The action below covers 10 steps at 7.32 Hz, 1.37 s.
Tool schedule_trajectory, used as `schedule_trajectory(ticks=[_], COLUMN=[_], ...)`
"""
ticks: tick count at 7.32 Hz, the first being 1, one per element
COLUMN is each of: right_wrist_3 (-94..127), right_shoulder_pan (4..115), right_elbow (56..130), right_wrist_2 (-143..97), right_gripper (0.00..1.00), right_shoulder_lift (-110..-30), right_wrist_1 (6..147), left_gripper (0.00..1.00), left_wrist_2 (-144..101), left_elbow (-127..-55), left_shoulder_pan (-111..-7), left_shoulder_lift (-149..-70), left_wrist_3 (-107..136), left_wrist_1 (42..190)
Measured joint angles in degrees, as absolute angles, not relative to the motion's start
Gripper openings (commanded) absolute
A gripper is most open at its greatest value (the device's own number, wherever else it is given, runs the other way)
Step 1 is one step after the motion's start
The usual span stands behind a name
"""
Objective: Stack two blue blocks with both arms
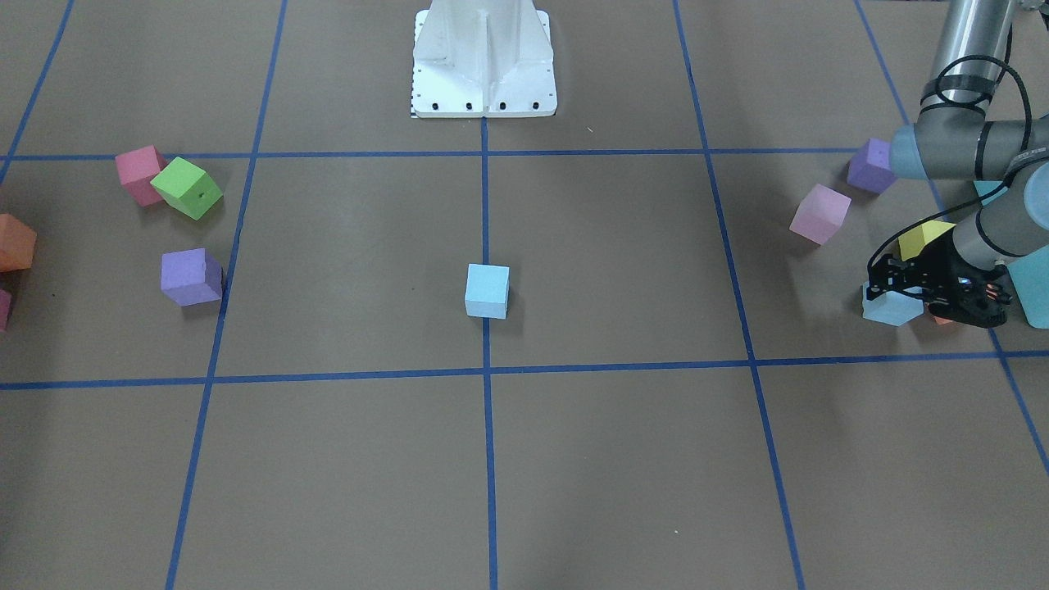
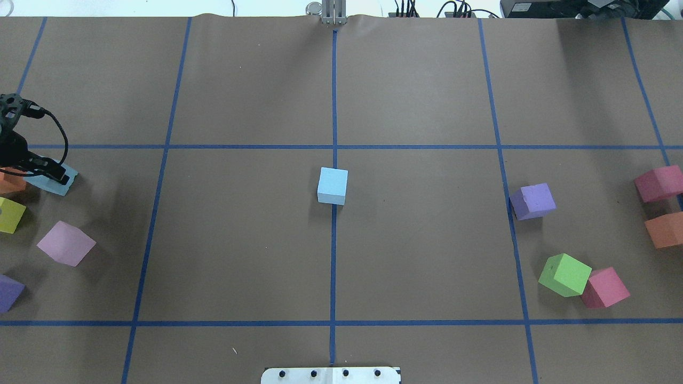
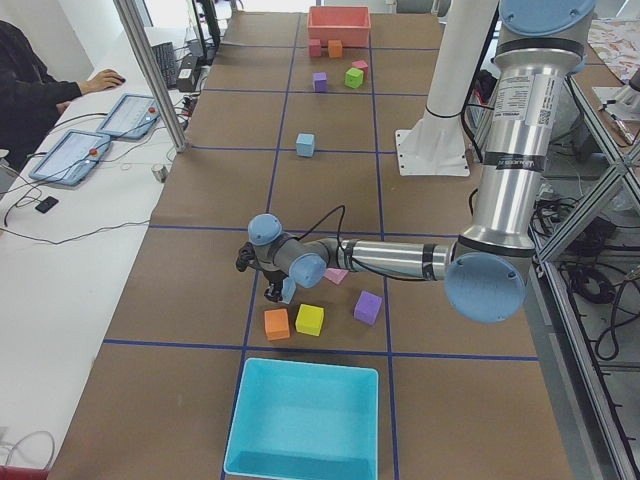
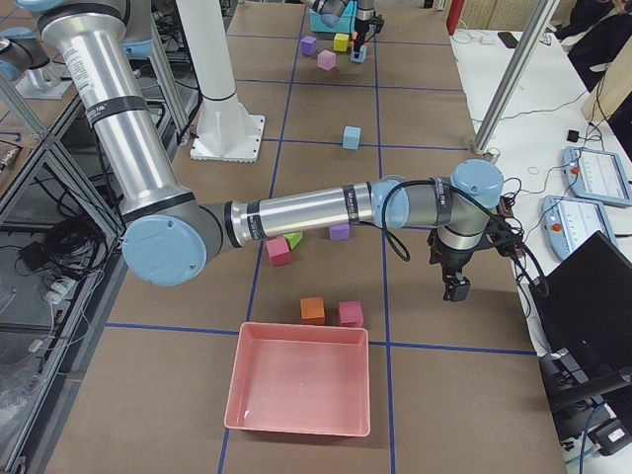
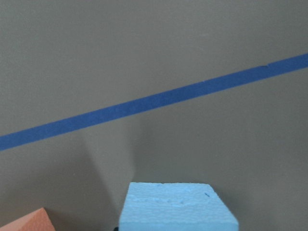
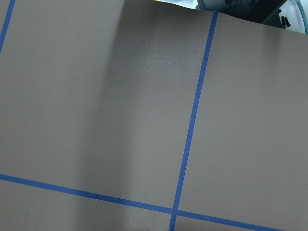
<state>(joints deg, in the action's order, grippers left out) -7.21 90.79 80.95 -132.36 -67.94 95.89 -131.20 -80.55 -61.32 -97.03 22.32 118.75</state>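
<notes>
Currently at the left end: left gripper (image 1: 889, 283) down at table level, fingers set about a blue block (image 1: 892, 311), with an orange cube (image 2: 10, 181) just beside. Cannot tell whether clamped or merely straddling. In the left wrist view, the block, close under the lens, a corner of the orange cube, bare table and a tape line.

Other blue block (image 2: 332, 185): sits upright on the centre tape line (image 2: 334, 106), well apart from both arms.

Right gripper (image 4: 455, 290): hangs over brown paper (image 4: 464, 346), pointing down. Seen only from the side; cannot tell whether open or closed.

Turquoise bin (image 3: 300, 368), left end: inner floor in plain sight throughout. Orange cube, yellow cube (image 3: 309, 320) and purple cube (image 3: 368, 307) outside it, just beyond the far rim.

Pink bin (image 4: 296, 427), right end: floor likewise in plain sight. Second orange cube (image 4: 312, 310) and pink cube (image 4: 351, 314) outside it, near the far rim.
</notes>
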Motion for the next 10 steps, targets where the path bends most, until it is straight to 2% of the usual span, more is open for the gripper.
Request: schedule_trajectory(ticks=[2,5,7,10], right_wrist_3=[-7.2,-7.2,-7.2,-7.1], right_shoulder_pan=[90.8,90.8,90.8,90.8], right_elbow=[81.0,81.0,81.0,81.0], right_wrist_2=[-132.4,-132.6,-132.6,-132.6], right_gripper=[1.0,1.0,1.0,1.0], right_shoulder_lift=[-68.0,-68.0,-68.1,-68.1], right_wrist_1=[95.9,95.9,95.9,95.8], left_gripper=[0.66,0.66,0.66,0.66], left_wrist_2=[-134.0,-135.5,-132.9,-124.9], left_elbow=[-81.4,-88.9,-93.7,-93.3], left_shoulder_pan=[-61.8,-61.7,-55.7,-43.7], left_shoulder_lift=[-101.2,-116.2,-123.0,-132.7], left_wrist_3=[22.4,29.7,43.5,58.2], left_wrist_1=[113.2,90.7,85.7,85.0])
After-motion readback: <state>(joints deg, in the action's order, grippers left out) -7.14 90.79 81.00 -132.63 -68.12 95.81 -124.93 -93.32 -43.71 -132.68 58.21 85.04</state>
